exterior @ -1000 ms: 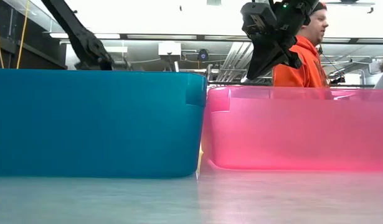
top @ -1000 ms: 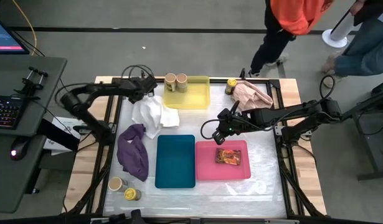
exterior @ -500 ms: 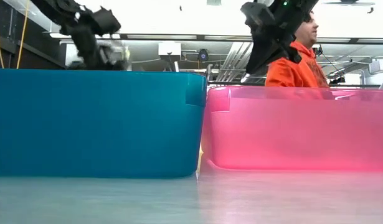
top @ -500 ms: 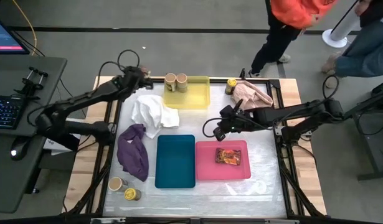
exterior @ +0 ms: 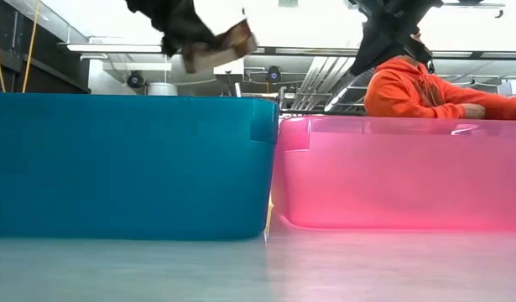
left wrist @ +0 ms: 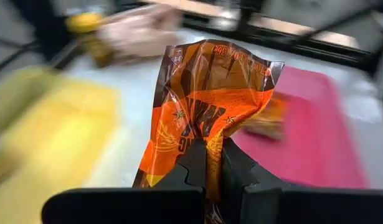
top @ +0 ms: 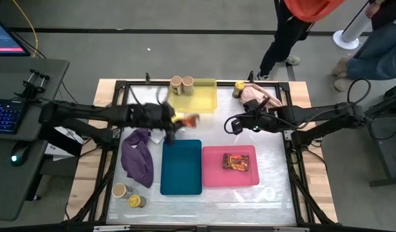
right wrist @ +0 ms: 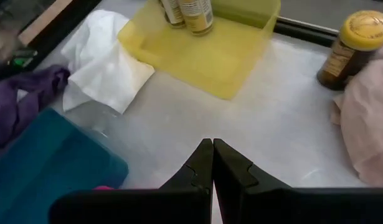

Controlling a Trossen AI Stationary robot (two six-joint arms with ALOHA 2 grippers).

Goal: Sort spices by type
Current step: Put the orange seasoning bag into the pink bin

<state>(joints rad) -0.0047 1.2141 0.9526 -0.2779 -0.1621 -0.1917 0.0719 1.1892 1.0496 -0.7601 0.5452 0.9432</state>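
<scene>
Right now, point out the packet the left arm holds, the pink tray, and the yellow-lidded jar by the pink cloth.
held foil packet point(left wrist: 207, 99): left wrist view, middle of its printed face.
pink tray point(top: 214, 174): high view, bare floor.
yellow-lidded jar point(right wrist: 364, 28): right wrist view, lid.

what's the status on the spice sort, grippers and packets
Left gripper shut on orange foil packet, airborne between yellow tray and teal tray. Right gripper shut, empty. Second packet already in pink tray. Nothing blocking.
</scene>
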